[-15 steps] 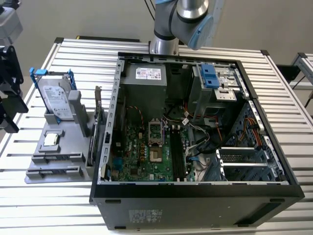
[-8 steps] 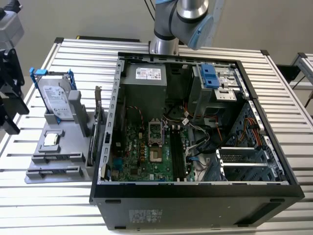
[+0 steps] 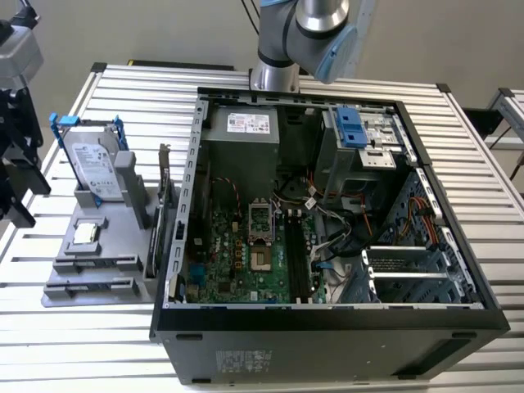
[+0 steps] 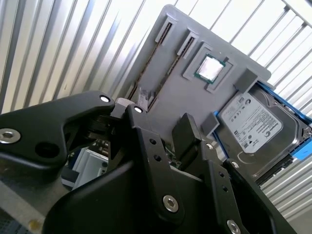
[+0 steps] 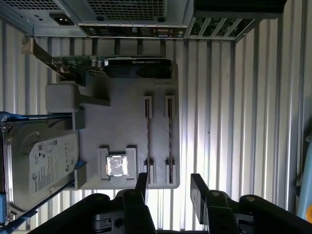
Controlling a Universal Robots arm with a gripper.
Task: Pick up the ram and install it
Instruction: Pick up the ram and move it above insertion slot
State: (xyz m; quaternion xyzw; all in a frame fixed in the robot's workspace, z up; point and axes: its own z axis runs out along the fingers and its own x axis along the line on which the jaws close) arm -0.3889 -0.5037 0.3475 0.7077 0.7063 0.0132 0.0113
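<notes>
While poised over the flat grey plastic parts tray [image 5: 122,122], black gripper [image 5: 169,187] spread and empty, near the slim dark ram stick [image 5: 169,134] standing edge-up in its slot.

The end effector [image 3: 20,209] hangs near a grey holder [image 3: 61,266] bearing a hard drive [image 3: 92,168], beside a computer case [image 3: 327,344]
</notes>
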